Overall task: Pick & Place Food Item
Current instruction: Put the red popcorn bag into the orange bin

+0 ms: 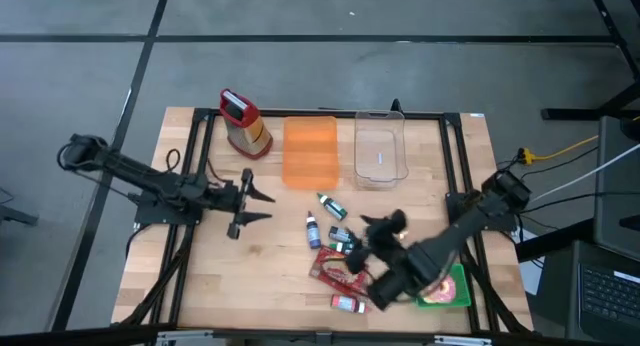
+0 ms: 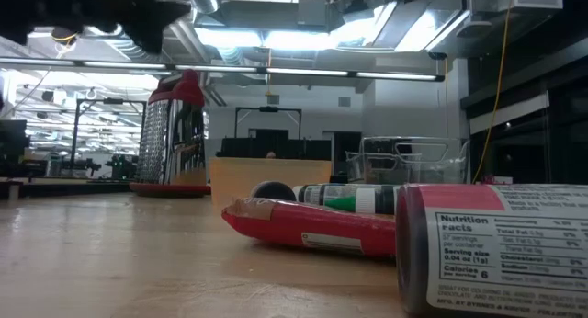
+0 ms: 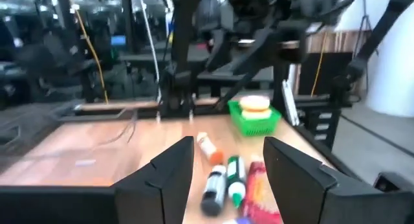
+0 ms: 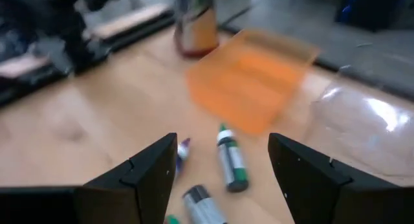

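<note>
While a jar (image 2: 496, 249) at the low view's lower right is showing "Nutrition Facts", a green basket (image 1: 448, 289) at the high view's lower right is holding a food item (image 3: 255, 104); its axis is unclear. The clear bin (image 1: 380, 149) is sitting hollow. Both the left gripper (image 1: 262, 205) and right gripper (image 1: 383, 224) are hanging spread, gripping nothing.

Colours I see on my pale wood counter (image 1: 250, 276)

Ahead of my black right fingers (image 4: 152, 169): an orange bin (image 1: 310, 151), a clear container (image 1: 380, 151), a red-topped silver grater (image 1: 243, 121); beside them a red packet (image 1: 335, 271), green-capped tubes (image 1: 331, 205), a green basket (image 1: 455, 291).
</note>
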Action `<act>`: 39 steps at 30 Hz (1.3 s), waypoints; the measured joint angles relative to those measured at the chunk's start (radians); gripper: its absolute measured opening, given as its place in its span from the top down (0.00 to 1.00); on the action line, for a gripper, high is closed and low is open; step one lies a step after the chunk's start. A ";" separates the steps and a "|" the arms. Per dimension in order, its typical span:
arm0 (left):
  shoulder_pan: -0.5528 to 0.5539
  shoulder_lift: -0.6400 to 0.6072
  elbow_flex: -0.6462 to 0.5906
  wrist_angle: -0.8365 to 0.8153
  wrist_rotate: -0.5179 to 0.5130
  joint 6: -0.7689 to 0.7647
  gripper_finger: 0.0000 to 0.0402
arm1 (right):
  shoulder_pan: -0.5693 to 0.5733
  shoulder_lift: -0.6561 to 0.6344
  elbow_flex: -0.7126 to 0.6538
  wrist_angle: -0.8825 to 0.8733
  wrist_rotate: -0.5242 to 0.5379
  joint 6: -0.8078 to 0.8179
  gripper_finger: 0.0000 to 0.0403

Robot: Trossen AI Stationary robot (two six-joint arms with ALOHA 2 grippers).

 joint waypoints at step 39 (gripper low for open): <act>-0.376 0.903 0.584 -0.425 -0.419 0.349 0.55 | -0.134 -0.007 0.000 0.357 0.029 -0.526 0.39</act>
